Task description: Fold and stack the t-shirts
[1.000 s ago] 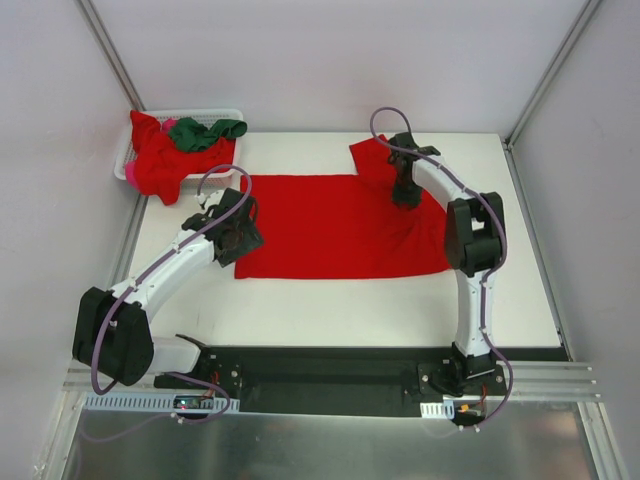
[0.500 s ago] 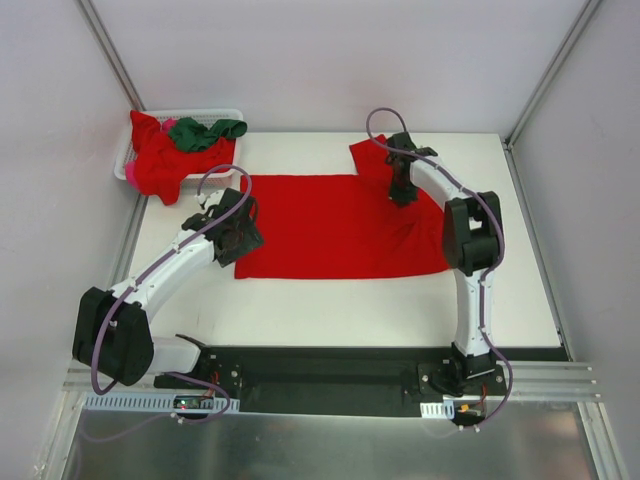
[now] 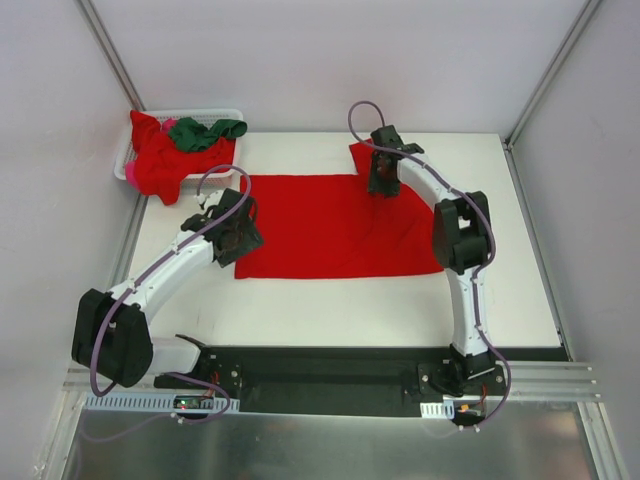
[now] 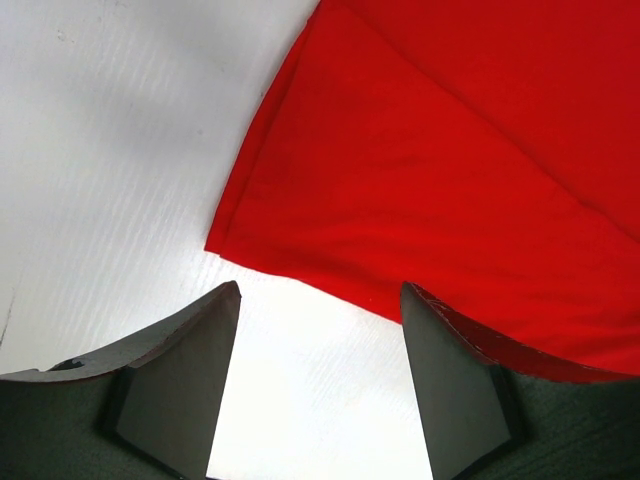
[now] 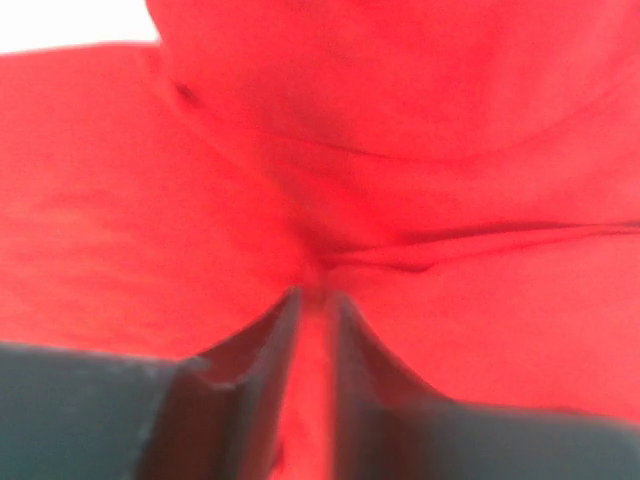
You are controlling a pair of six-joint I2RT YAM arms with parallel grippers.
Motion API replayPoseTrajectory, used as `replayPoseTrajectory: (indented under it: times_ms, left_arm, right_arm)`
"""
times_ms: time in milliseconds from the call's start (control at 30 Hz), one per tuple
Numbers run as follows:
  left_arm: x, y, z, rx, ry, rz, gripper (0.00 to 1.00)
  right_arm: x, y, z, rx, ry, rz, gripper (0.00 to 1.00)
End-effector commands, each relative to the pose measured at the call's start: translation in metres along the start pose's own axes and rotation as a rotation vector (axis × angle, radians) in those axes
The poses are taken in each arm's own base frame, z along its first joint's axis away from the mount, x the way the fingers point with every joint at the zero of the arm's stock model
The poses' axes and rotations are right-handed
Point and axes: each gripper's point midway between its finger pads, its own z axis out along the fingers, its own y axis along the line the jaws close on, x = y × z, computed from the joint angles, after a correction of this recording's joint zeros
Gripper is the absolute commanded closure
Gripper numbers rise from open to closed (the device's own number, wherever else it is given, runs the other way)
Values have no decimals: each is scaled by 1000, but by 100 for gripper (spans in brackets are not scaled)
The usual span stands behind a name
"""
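A large red t-shirt (image 3: 330,230) lies spread flat on the white table. My right gripper (image 3: 381,187) is shut on a fold of this red t-shirt (image 5: 420,150) near its far right sleeve; the cloth bunches between the fingers. My left gripper (image 3: 237,237) hovers open at the shirt's left edge, its jaws wide apart over bare table just short of the shirt's folded corner (image 4: 330,200). Another red t-shirt (image 3: 160,160) and a dark green t-shirt (image 3: 205,131) lie crumpled in the basket.
A white lattice basket (image 3: 200,115) stands at the far left corner of the table (image 3: 520,290). Metal frame posts rise at the back corners. A black rail runs along the near edge.
My right gripper has moved left and slightly away along the shirt's far edge, dragging the pinched cloth with it. The left arm has barely moved.
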Motion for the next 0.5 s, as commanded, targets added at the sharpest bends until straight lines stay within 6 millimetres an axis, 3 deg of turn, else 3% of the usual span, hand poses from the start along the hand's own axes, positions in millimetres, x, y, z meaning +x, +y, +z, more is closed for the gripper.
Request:
replayPoseTrajectory:
  times_ms: [0,100,167,233,267,300,333,367,400,433,467]
  left_arm:
    - [-1,1,-5,3,-6,20,34]
    - [1,-3,-1,4,17,41,34]
    - [3,-5,1,7,35,44,34]
    - [5,-8,4,7,53,49,34]
    - [6,-10,5,8,61,51,33]
    - [8,-11,9,-1,78,54,33]
    - [8,-15,10,6,84,49,34]
    - [10,-17,12,11,101,44,33]
    - [12,-17,18,-2,120,30,33]
    - [10,-19,19,-1,125,21,33]
    - [10,-21,21,-2,136,13,34]
  right_arm:
    - [8,6,-2,-47,34,-58,34]
    - [-4,-4,-31,-51,16,-75,4]
    - [-13,-12,-67,-83,3,-60,0]
    - [-11,-36,-85,-70,21,-14,0]
    - [-13,-45,-108,-82,-7,15,0]
    - [9,-67,-105,-74,52,84,0]
    - [25,-76,-106,-93,89,130,0]
    - [24,-84,-123,-118,43,174,0]
    - [34,-99,-121,-113,57,216,1]
    - [74,-116,-108,-58,135,235,3]
    - [78,-124,-114,-37,108,243,3]
